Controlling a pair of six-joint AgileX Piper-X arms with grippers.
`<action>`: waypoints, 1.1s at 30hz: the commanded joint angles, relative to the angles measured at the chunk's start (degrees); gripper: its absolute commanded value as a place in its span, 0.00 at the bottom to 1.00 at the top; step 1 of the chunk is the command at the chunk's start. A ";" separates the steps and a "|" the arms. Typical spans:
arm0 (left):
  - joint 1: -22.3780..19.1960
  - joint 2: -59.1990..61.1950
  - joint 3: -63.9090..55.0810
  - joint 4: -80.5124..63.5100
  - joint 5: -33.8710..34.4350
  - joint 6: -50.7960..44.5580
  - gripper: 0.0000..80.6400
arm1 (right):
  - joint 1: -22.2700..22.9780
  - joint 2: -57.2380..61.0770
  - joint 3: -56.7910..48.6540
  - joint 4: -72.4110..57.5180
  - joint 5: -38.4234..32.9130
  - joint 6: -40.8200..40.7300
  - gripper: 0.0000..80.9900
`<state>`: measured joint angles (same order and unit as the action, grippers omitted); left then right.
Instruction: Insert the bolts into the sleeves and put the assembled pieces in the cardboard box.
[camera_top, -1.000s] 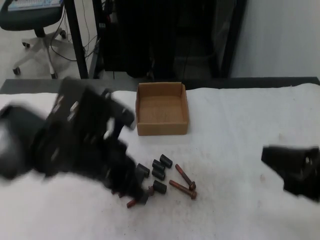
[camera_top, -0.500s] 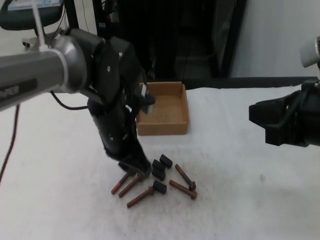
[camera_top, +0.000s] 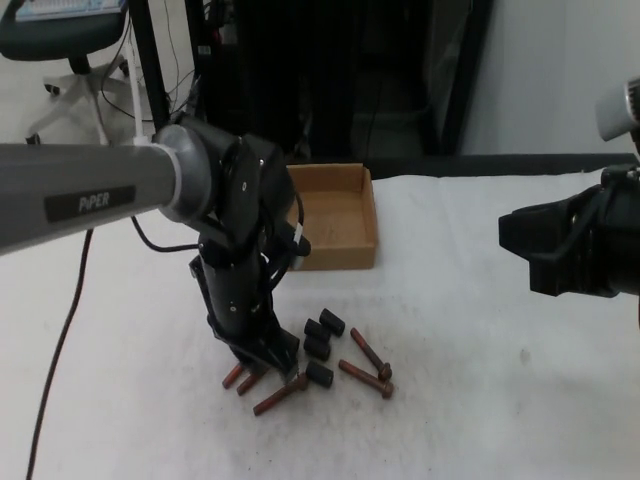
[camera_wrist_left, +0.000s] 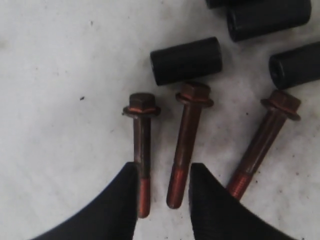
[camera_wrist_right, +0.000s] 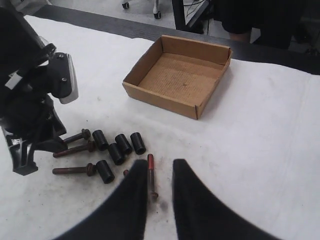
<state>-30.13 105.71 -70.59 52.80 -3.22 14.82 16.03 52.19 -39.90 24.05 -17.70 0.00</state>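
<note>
Left pincer (camera_wrist_left: 162, 172) has dropped lower over the bolts since half a second ago; fingers partly open, straddling the middle bolt (camera_wrist_left: 186, 145), gripping nothing; sleeves (camera_top: 318, 347) just beside on the counter (camera_top: 450, 400); cardboard box (camera_top: 325, 255) behind them, bare floor showing; right pincer (camera_wrist_right: 160, 172) open, holding nothing.
</note>
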 joint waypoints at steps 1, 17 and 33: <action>0.12 -0.12 -0.56 -4.18 -0.53 0.14 0.40 | -0.18 0.02 -0.69 0.17 0.23 -0.45 0.22; 0.49 2.85 -0.56 -6.26 -0.53 0.14 0.40 | -0.18 0.02 -0.69 0.17 0.23 -0.45 0.22; 0.83 7.23 -0.56 -4.81 -0.66 0.14 0.40 | -0.18 0.02 -0.69 0.17 0.23 -0.45 0.22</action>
<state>-29.36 111.22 -71.76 46.63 -3.53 14.86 16.03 52.25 -39.96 24.44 -17.57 0.00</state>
